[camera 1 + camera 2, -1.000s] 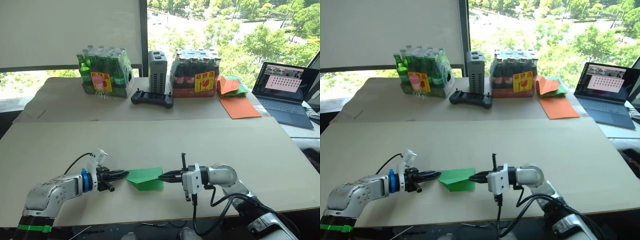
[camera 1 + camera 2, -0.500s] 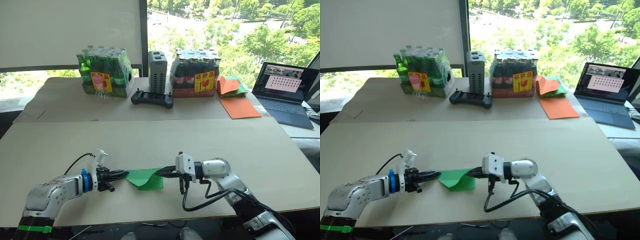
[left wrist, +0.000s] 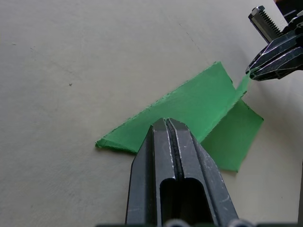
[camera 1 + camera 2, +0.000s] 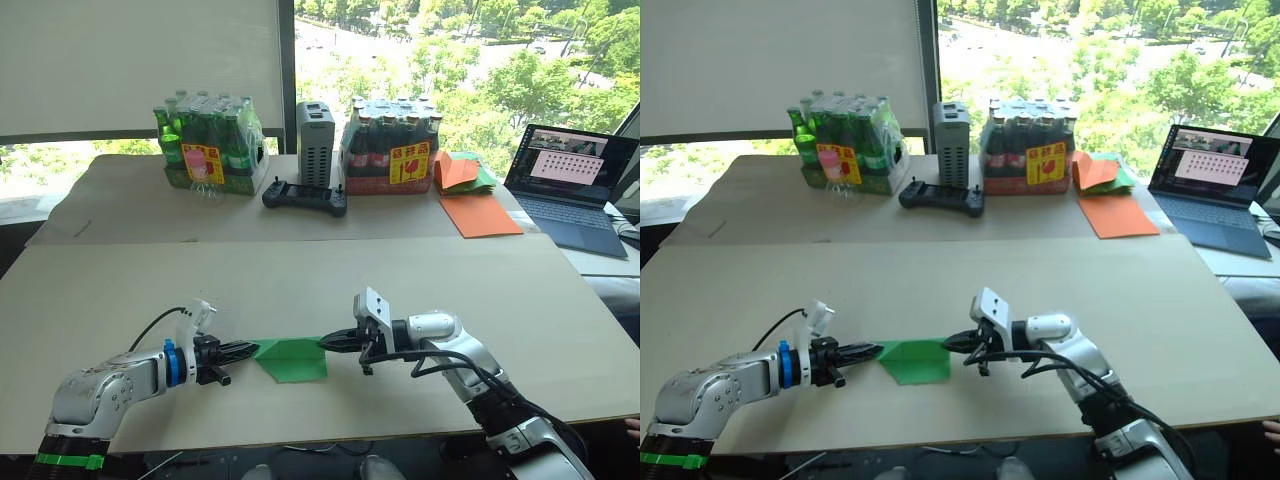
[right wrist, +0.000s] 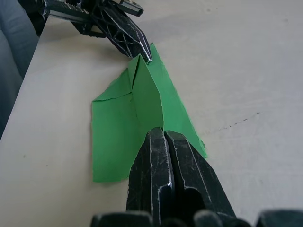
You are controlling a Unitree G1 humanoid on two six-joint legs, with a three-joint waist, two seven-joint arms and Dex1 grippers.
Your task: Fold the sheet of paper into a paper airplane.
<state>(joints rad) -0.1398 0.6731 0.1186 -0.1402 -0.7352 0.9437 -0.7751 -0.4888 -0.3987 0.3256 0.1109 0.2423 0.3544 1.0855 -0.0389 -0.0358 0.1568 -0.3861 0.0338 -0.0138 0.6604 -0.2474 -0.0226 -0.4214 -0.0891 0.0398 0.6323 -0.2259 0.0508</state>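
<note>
Fingers of left gripper (image 4: 246,349) pinched shut on one end of green sheet of paper (image 4: 290,358), right gripper (image 4: 326,342) clamped on opposite end, paper lower centre of frame, on tan table (image 4: 300,280).

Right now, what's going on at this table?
A humanoid robot is folding a green sheet of paper on the near table. The left gripper is shut on the paper's left end and the right gripper is shut on its right end, so a folded ridge stands up between them while a flap lies flat on the table. The paper is partly folded, not yet an airplane. Bottle packs, a controller, orange sheets and a laptop sit on the far table.
</note>
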